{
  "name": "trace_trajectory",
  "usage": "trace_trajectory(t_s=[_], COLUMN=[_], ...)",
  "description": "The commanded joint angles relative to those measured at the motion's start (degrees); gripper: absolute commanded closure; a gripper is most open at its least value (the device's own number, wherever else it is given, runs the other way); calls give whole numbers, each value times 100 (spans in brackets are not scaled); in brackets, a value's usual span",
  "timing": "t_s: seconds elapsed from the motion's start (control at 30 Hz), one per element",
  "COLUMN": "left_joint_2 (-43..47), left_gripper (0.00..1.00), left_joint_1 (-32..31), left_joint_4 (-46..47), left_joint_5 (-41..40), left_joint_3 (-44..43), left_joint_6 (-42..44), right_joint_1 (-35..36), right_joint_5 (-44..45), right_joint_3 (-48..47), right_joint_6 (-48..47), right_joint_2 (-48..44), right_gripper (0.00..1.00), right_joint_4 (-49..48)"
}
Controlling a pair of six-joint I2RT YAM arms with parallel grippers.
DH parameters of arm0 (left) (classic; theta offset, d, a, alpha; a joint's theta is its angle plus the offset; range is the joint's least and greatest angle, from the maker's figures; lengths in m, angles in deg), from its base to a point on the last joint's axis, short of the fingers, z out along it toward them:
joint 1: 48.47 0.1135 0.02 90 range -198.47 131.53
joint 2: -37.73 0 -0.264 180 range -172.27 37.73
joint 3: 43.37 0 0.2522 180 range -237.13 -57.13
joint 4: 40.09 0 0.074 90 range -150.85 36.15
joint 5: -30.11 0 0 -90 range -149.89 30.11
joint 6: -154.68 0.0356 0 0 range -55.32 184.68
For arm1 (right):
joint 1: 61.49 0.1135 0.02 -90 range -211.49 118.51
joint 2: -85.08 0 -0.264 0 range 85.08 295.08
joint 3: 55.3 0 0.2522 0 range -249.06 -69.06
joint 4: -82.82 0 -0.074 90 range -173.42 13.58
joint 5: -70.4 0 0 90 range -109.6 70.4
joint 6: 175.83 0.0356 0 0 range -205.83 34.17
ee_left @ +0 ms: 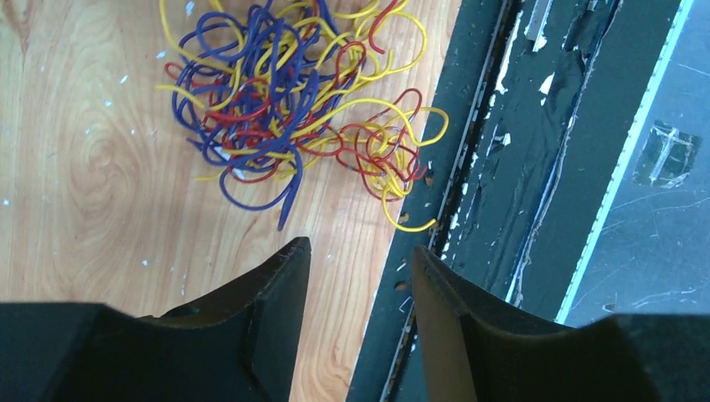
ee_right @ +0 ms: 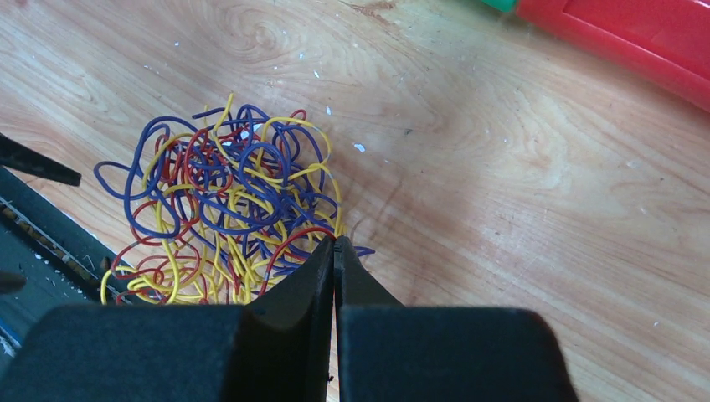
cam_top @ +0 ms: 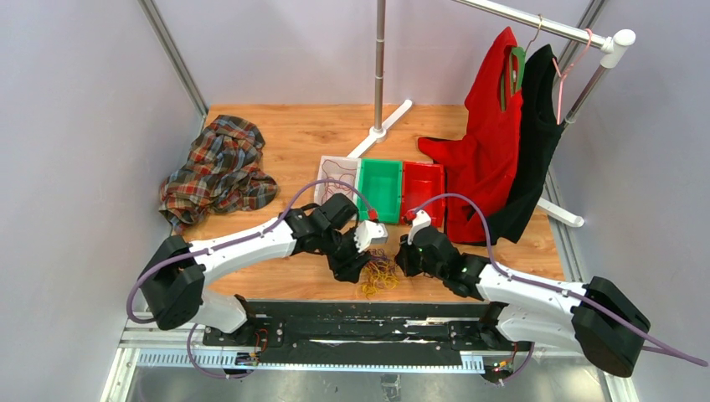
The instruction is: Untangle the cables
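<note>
The cables (cam_top: 381,272) lie as one tangled bunch of yellow, red and purple strands at the table's near edge, between my two grippers. In the left wrist view the cables (ee_left: 293,109) sit ahead of my left gripper (ee_left: 358,249), which is open with nothing between its fingers and hangs over the table edge. In the right wrist view the cables (ee_right: 218,218) spread to the left of my right gripper (ee_right: 335,241), which is shut. Its tips touch the bunch's edge, where a red strand runs up to them; whether that strand is pinched I cannot tell.
A white bin (cam_top: 325,186) with dark wires, a green bin (cam_top: 381,186) and a red bin (cam_top: 423,184) stand mid-table. A plaid shirt (cam_top: 218,172) lies at the left. Red (cam_top: 490,142) and black (cam_top: 536,126) garments hang from a rack at the right. A black rail (ee_left: 519,167) borders the near edge.
</note>
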State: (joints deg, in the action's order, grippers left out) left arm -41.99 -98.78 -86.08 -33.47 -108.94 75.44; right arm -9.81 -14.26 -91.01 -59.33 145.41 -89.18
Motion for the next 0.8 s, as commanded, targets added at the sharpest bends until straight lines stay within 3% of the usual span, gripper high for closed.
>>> trace_trajectory(t_s=[0.0, 0.23, 0.57, 0.77], left_joint_2=[-150, -403, -702, -1003], left_gripper=[49, 50, 44, 53], left_joint_1=[-146, 394, 264, -22], left_joint_4=[363, 276, 349, 863], left_joint_5=[-301, -125, 921, 277], left_joint_3=[-126, -1077, -782, -822], left_joint_6=[-34, -165, 826, 951], right_joint_1=[-58, -61, -62, -62], right_joint_5=[176, 291, 178, 169], right_joint_3=[91, 153, 135, 27], right_joint_6=[155, 133, 168, 193], right_joint_2=[29, -165, -228, -279], right_gripper=[99, 99, 99, 99], right_joint_4=[-52, 48, -43, -35])
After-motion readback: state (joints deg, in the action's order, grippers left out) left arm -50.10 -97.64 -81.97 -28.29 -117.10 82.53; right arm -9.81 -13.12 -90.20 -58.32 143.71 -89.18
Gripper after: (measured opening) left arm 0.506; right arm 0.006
